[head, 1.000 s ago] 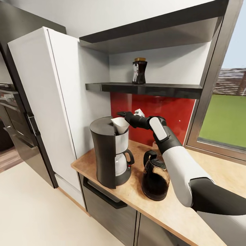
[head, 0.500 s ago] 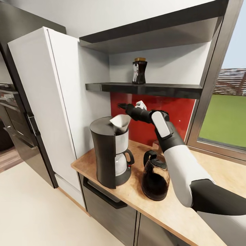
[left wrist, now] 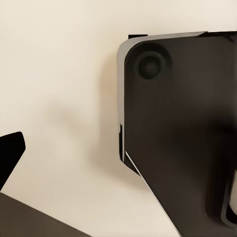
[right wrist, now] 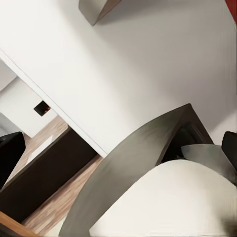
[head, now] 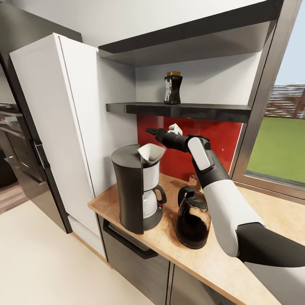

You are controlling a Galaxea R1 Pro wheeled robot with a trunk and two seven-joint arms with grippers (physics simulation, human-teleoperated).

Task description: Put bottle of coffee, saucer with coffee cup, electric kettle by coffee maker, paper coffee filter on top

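white paper coffee filter (head: 151,154) sits in the top of the coffee maker (head: 135,192), centre-left of my head view. my right gripper (head: 151,131) hovers just above it, apart; i cannot tell its jaw state. bottle of coffee (head: 173,87) stands on the kitchen shelf (head: 186,111) above.

Bright, even daylight from the window (head: 281,144) gives sharp renders, soft shadow beneath the kitchen shelf (head: 186,111), faint sheen on the electric kettle (head: 193,220), and bent wide-angle lines near the edges.
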